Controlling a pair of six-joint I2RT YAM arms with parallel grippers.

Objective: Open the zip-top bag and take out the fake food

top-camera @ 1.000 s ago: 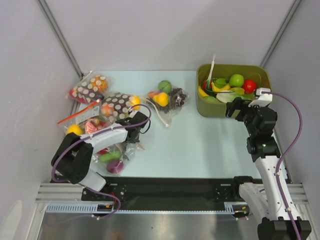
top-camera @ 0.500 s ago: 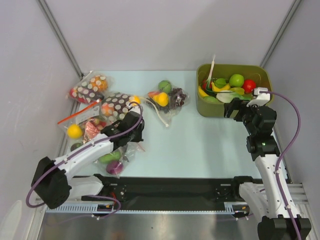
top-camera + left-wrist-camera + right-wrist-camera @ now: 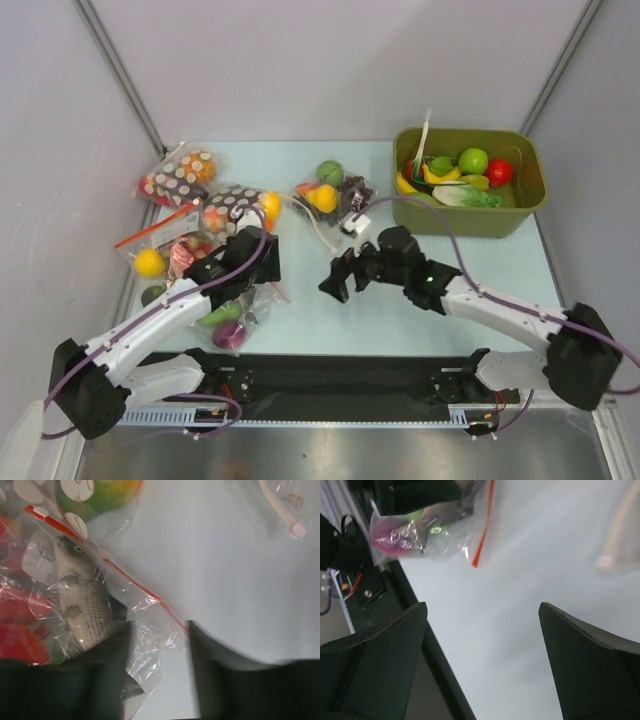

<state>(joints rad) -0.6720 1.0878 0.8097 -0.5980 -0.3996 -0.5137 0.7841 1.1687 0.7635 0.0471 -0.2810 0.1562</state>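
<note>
The zip-top bag (image 3: 228, 318) lies crinkled at the table's near left, its red zip strip (image 3: 135, 582) running diagonally in the left wrist view. Inside it show a grey fish (image 3: 82, 607), a red piece (image 3: 20, 645), a green piece (image 3: 220, 314) and a purple piece (image 3: 392, 542). My left gripper (image 3: 255, 255) hovers over the bag's upper right part. Its jaws stand well apart, with a loose corner of clear plastic lying between the fingers (image 3: 159, 630). My right gripper (image 3: 338, 280) stands wide open over bare table just right of the bag (image 3: 435, 535), with nothing between its fingers (image 3: 482, 610).
An olive bin (image 3: 470, 135) of toy food stands at the back right. A clear bag with a white strip (image 3: 335, 195) lies at mid back. Brown dotted bags (image 3: 235, 208) and a bag with a yellow ball (image 3: 150, 262) crowd the left. A black rail (image 3: 330, 370) runs along the near edge.
My right arm has swung from the bin down to mid-table, toward the bag, still open. My left gripper's jaws have parted from shut, and the gripper has risen.
</note>
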